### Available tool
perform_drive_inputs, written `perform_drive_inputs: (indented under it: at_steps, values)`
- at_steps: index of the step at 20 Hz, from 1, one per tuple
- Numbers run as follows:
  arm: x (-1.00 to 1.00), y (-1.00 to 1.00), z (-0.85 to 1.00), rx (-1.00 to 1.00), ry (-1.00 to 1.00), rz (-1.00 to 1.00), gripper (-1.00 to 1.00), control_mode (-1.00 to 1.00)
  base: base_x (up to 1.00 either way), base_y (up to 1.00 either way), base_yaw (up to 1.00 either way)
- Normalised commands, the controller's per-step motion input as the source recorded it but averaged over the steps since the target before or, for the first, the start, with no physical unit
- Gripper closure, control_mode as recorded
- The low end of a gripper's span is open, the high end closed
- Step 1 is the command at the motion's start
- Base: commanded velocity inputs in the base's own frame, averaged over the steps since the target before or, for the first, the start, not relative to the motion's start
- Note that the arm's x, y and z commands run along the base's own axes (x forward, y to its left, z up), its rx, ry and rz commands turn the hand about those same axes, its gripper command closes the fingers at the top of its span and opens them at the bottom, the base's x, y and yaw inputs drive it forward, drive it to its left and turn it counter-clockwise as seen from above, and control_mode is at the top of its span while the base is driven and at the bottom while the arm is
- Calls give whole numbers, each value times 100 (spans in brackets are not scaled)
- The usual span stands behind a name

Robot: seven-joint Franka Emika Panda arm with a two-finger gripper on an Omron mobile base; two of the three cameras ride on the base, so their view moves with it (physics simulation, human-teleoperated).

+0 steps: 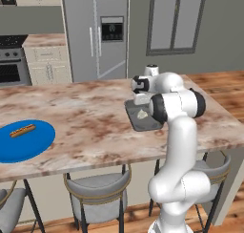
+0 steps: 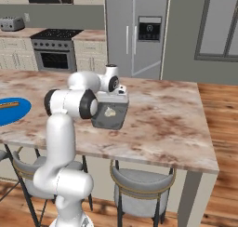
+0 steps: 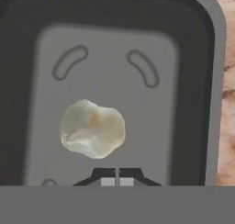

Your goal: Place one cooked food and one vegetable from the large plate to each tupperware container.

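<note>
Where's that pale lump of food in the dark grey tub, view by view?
Left base view: pale lump in the dark grey tub, just left of the arm's elbow.
Right base view: lump mid-tub, right of the elbow.
Hand view: lump centre, above the fingers.
Shared landmark: the tub itself.

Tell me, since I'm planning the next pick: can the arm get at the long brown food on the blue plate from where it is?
Probably yes. The long brown food lies alone on the large plate, nothing over or beside it, but the claw sits over the dark grey tub far along the counter, so it's a long swing.
</note>
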Motion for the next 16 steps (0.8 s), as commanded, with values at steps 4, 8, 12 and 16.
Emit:
perform_drive_inputs:
  at_steps: [4, 8, 12, 16]
  values:
    - [0, -18, -7, 0, 0, 0, 100, -100, 0, 0, 0]
    - [0, 0, 0, 0, 0, 0, -100, -100, 0, 0, 0]
    - [-6, 11, 0, 0, 0, 0, -100, -100, 0, 0, 0]
    - [-34, 12, 2, 0, 0, 0, -100, -100, 0, 0, 0]
